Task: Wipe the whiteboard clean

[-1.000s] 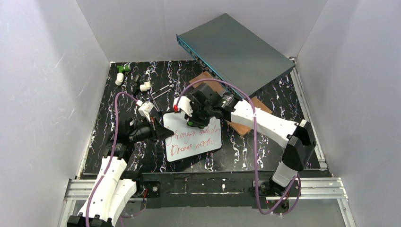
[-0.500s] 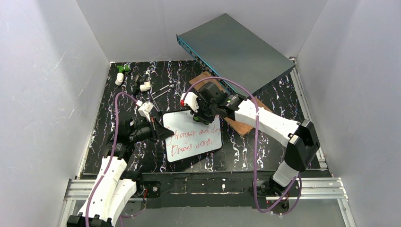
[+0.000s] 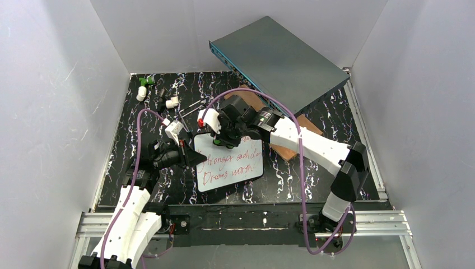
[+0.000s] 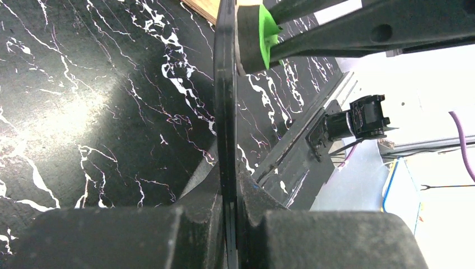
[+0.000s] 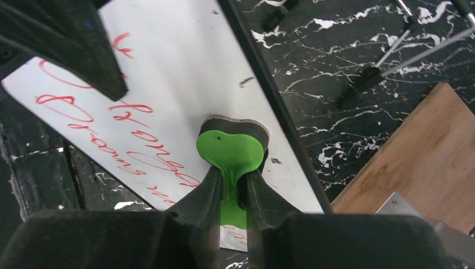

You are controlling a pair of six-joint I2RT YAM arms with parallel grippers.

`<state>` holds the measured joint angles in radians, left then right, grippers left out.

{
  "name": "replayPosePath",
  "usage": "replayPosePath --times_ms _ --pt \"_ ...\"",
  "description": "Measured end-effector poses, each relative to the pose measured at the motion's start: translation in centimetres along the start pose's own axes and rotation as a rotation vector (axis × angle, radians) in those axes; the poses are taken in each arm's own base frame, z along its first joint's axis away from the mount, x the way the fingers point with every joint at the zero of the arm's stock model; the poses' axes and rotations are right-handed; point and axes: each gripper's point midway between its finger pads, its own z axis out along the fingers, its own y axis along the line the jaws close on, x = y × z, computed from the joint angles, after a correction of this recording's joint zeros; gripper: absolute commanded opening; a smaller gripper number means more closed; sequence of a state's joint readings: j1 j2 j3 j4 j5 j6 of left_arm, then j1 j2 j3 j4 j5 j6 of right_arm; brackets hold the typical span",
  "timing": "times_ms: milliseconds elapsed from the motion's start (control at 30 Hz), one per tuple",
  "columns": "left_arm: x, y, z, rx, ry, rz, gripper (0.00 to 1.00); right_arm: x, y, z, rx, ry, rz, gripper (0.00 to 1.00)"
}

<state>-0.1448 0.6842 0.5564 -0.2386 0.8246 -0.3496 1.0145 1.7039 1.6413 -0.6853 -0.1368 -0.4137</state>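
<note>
The whiteboard [image 3: 231, 166] is held up above the black marbled table with two full lines of red handwriting and the remains of a third above them at the right on it. My left gripper [image 3: 189, 157] is shut on its left edge; the left wrist view shows the board edge-on [image 4: 225, 101] pinched between the jaws of that gripper [image 4: 229, 193]. My right gripper [image 3: 223, 139] is shut on a green eraser [image 5: 231, 147] with a dark felt pad, pressed on the board [image 5: 168, 78] near its far edge, above the two full lines. The eraser [image 4: 268, 32] also shows in the left wrist view.
A grey-teal metal box [image 3: 280, 60] leans at the back right, over a wooden plank [image 3: 307, 121]. Small white and green parts [image 3: 142, 91] and thin metal rods [image 3: 192, 110] lie at the back left. White walls close in three sides.
My right gripper slid the eraser to the right along the board's far edge, then back to the left. The left gripper and the board stayed still.
</note>
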Motion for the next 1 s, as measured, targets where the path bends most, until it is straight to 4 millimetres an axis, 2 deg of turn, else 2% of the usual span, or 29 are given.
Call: replayPosePath --times_ms 167,300,367,467,667,833,1000 --pt "0.1 0.2 0.0 -0.012 0.001 -0.017 0.0 1.3 -1.4 0.4 0.086 0.03 0.009 0.01" --pt "0.1 0.3 0.0 -0.022 0.001 -0.035 0.0 4.5 -1.9 0.4 0.127 0.079 0.005 0.01" --pt "0.1 0.3 0.0 -0.022 0.001 -0.036 0.0 5.9 -1.9 0.3 0.124 0.1 0.001 0.01" --pt "0.1 0.2 0.0 -0.017 0.002 -0.033 0.0 7.1 -0.9 0.3 0.067 0.111 -0.005 0.01" --pt "0.1 0.0 0.0 -0.006 0.001 -0.01 0.0 6.6 0.7 0.1 -0.014 0.109 0.003 0.01" --pt "0.1 -0.1 0.0 -0.003 0.001 -0.003 0.0 5.9 -1.1 -0.3 0.059 0.1 0.052 0.01" --pt "0.1 0.0 0.0 -0.009 -0.001 -0.012 0.0 7.3 -3.6 -0.7 0.149 0.103 0.092 0.01"
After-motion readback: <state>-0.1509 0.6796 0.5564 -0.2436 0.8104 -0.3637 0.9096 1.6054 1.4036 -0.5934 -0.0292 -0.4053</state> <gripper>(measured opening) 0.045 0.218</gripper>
